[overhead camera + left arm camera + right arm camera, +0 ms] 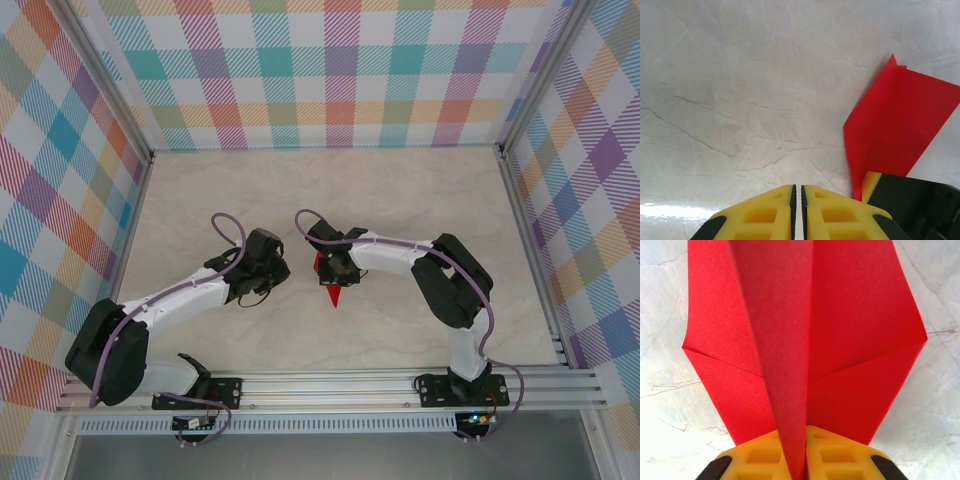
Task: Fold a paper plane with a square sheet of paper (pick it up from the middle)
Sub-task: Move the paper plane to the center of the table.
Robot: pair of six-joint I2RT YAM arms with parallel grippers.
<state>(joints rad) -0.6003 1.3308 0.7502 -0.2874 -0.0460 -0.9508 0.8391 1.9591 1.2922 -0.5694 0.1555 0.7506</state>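
Bending inward; right gripper (792, 442) pinches paper plane (850, 315)

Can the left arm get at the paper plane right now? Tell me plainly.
Probably yes. The left tool, shut, sits close beside the paper plane with bare table between. The right tool pinches the centre fold, so just the near wing looks free.

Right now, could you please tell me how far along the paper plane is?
Done: the red sheet is folded into a pointed paper plane with spread wings and a centre keel. In hand: the right gripper pinches that keel; the left gripper is shut, empty, beside it. Left: probably just setting it down and letting go.
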